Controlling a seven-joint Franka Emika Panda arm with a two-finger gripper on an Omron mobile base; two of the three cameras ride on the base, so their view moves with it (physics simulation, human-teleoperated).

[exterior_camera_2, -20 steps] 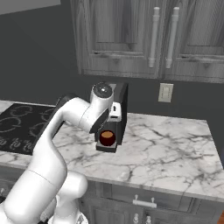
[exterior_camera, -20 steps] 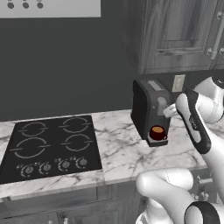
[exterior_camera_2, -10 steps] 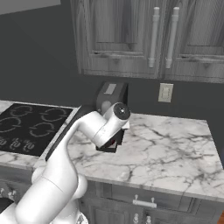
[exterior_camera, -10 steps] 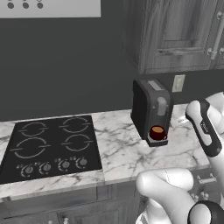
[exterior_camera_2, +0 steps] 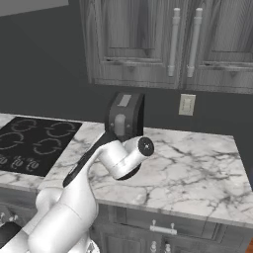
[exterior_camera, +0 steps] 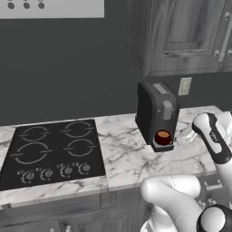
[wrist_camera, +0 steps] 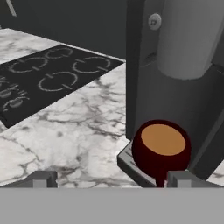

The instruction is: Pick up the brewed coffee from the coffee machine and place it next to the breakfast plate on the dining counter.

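gripper (wrist_camera: 109,181) spread wide and empty, fingertips (wrist_camera: 43,179) low at the frame's edge, aimed at the coffee machine (exterior_camera: 156,113) for a likely frontal approach. brewed coffee (wrist_camera: 161,148) seated in the cup recess on the drip tray, brim level, handle turned toward the hand, right of centre between the tips. mug hidden behind the forearm from the right base camera. beyond, black cooktop (exterior_camera: 50,152) on marble counter (exterior_camera_2: 197,168).

I saw a dark red mug (wrist_camera: 161,151) with brown coffee inside, under a black coffee machine (exterior_camera: 156,115) with a grey top panel and a silver spout. The counter (exterior_camera: 124,156) was white marble with grey veins. The cooktop (exterior_camera: 50,152) was black, the cabinets (exterior_camera_2: 163,42) dark grey wood.
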